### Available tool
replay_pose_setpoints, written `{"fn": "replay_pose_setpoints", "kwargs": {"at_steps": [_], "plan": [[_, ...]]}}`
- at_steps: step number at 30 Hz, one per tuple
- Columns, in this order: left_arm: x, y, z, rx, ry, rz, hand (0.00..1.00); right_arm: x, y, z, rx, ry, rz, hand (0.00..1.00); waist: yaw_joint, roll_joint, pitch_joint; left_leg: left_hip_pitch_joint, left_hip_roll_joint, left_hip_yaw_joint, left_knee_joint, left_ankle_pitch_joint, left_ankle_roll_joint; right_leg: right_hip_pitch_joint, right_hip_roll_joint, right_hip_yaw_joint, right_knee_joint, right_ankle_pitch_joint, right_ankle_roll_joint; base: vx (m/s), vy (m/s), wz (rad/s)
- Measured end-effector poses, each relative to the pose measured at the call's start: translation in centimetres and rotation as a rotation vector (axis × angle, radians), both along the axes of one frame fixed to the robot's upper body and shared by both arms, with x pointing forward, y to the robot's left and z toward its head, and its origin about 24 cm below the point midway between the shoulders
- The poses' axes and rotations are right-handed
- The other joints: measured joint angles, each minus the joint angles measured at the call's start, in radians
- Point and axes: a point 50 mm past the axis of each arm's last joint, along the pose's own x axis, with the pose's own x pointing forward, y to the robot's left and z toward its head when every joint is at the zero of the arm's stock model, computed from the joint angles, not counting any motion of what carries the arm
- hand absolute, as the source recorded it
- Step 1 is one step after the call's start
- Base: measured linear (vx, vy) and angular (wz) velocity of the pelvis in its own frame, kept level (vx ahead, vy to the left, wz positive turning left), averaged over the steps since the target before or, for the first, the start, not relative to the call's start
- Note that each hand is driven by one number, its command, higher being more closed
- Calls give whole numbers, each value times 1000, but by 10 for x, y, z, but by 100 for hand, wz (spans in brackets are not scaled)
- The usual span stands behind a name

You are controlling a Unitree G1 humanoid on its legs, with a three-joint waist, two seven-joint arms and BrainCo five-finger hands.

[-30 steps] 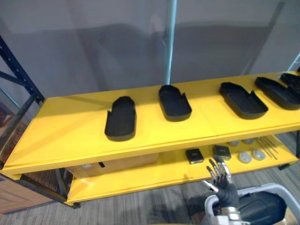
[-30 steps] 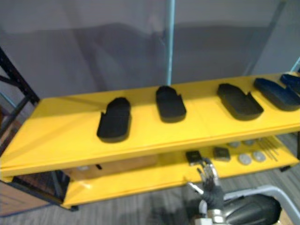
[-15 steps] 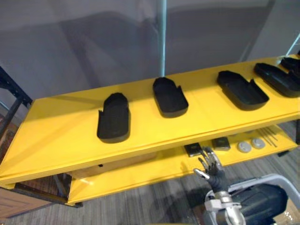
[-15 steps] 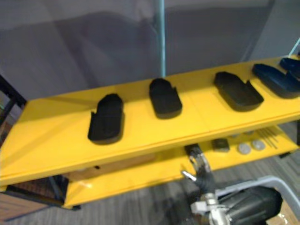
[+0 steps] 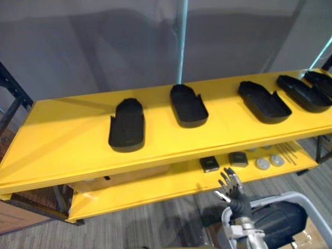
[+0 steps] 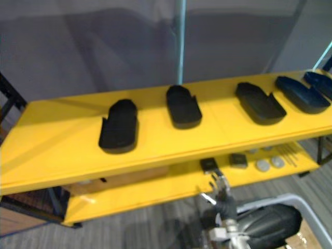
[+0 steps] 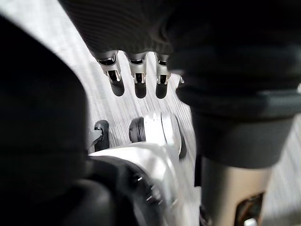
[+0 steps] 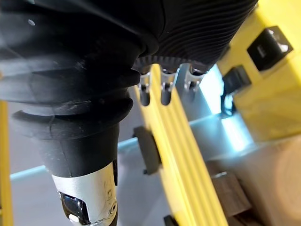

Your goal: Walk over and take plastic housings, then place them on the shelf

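Note:
Several black plastic housings lie open side up along the yellow top shelf (image 5: 67, 150): one at the left (image 5: 127, 124), one in the middle (image 5: 188, 105), one further right (image 5: 263, 101), and others at the far right (image 5: 302, 93). My right hand (image 5: 231, 188) is raised low in front of the lower shelf (image 5: 155, 189), below the top shelf's front edge, with its fingers spread and nothing in it. In the right wrist view its fingers (image 8: 164, 89) point along a yellow shelf edge (image 8: 188, 160). My left hand's fingers (image 7: 136, 80) hang straight over the grey floor and hold nothing.
The lower shelf carries two small black boxes (image 5: 209, 164), round silver discs (image 5: 262, 163) and a cardboard box (image 5: 124, 179). A dark rack upright (image 5: 13, 91) stands at the left and a teal pole (image 5: 181, 41) behind the shelf. A white-rimmed bin (image 5: 306, 199) holds something dark at lower right.
The whole view has shifted a little, so the camera moved. My right hand stays low by the lower shelf with its fingers spread. The housings lie as before.

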Motion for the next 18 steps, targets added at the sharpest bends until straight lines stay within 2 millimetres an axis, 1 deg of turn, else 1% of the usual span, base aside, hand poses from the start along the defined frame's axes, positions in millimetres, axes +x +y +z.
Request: {"fn": "replay_pose_setpoints", "kwargs": {"at_steps": [1,4,8,10,11,12,13,14,15,16,17,18], "plan": [[-3,0,1,-16,66,34,0,-1,0,-3,1,11,-10,0,0,-2,1,0,-2,-4,0,0,0,1,-2,-1,-1,0,1,-10,10,5],[-8,-3,3,-61,169,123,0,-1,0,-3,2,18,-21,0,1,-7,4,-1,-6,-9,-2,1,1,2,-5,-7,-6,2,3,9,11,6],[-9,-2,4,-69,180,156,0,0,0,-4,3,26,-31,0,6,-11,8,0,-6,-11,-11,2,1,3,-4,-11,-15,2,4,1,1,1],[-10,0,3,-44,173,102,0,1,0,-4,3,24,-32,0,6,-12,8,-1,-6,-11,-14,2,1,4,-4,-12,-18,2,4,15,-1,1],[-6,6,2,14,154,-50,0,2,0,-3,3,19,-29,0,5,-13,8,-1,-6,-10,-14,2,1,4,-4,-12,-21,3,4,0,0,0],[-3,17,0,103,137,-298,0,4,2,-2,2,18,-18,0,3,-12,8,-1,-6,-10,-14,2,1,5,-4,-13,-22,3,4,0,0,0],[0,24,-1,162,133,-433,0,5,4,-2,2,18,-9,0,2,-12,9,-1,-6,-10,-14,2,1,5,-3,-12,-23,3,4,0,0,0],[6,34,-1,243,133,-609,0,8,7,-1,-2,14,5,0,-2,-10,9,-1,-5,-10,-14,2,1,5,-3,-12,-23,3,4,0,0,0],[19,47,0,362,117,-811,0,10,9,-1,-12,17,14,0,-4,-9,10,-2,-4,-8,-13,2,1,3,-2,-10,-23,4,3,-23,-10,-3],[42,62,5,515,85,-1004,0,10,8,-2,-21,28,21,0,-4,-3,13,-4,-4,-6,-12,2,1,0,-2,-8,-23,5,2,-27,-5,-6],[56,69,9,605,59,-1104,0,10,7,-2,-27,32,24,0,-5,2,16,-5,-4,-3,-11,1,1,-2,-1,-4,-23,6,2,-30,-3,-7],[66,74,12,666,51,-1183,0,10,6,-2,-32,33,25,0,-6,5,19,-5,-3,0,-11,1,1,-4,-1,0,-23,7,2,-29,2,-15]]}}
